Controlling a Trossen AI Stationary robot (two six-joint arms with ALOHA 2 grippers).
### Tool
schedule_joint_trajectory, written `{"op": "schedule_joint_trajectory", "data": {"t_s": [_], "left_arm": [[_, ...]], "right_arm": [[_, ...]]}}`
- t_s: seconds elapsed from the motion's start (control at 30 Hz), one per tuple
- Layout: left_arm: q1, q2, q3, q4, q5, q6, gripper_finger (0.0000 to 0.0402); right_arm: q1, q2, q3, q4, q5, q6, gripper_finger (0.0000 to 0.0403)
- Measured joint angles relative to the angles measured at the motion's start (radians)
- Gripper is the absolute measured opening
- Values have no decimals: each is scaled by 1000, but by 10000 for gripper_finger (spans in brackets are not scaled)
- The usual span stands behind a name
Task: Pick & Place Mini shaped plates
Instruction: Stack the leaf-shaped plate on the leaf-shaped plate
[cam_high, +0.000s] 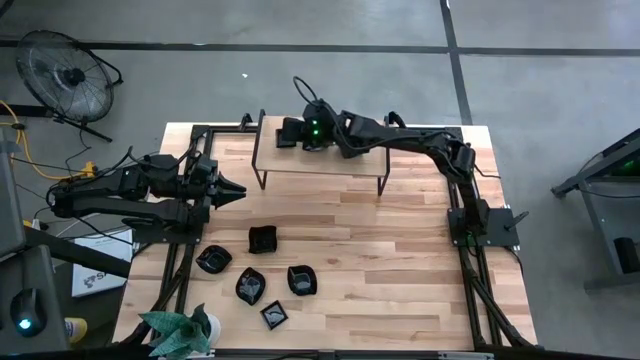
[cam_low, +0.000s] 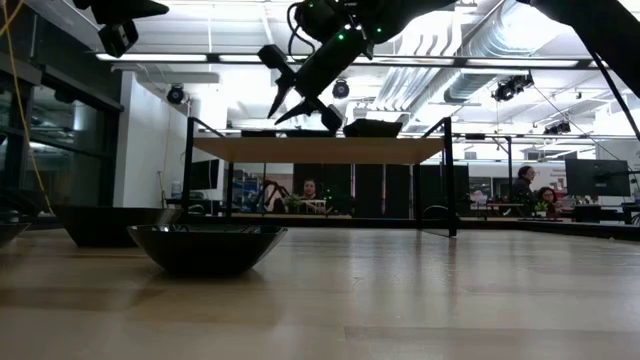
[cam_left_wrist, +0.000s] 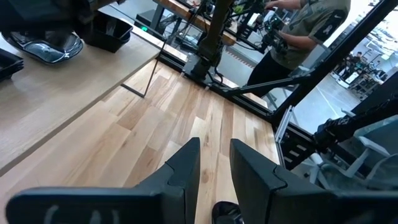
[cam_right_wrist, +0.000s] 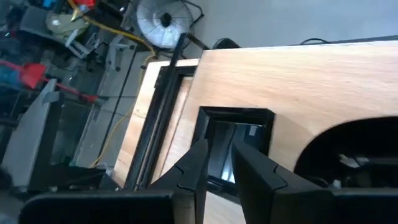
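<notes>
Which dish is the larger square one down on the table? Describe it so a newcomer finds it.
Start at the wooden table and its raised shelf at the back. In front of the shelf, toward the left arm, lie five black dishes; the larger square dish is the one nearest the shelf. Its neighbours have rounder or leaf-like outlines; the small dish farthest from the shelf also has straight sides.

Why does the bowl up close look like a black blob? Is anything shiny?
Low view: bright ceiling lights behind it leave the near dish a dark silhouette. Left wrist view: another dish on the shelf shows white glare. High view: even light.
</notes>
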Motion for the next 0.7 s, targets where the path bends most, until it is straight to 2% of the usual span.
{"op": "schedule_joint_trajectory", "data": {"t_s": [0.3,0.7], "left_arm": [[0,0,1,-2,0,-7,85],[0,0,1,-3,1,-13,85]], "right_arm": [[2,-55,-1,26,-41,-114,67],[19,-157,-1,49,-187,-219,67]]}}
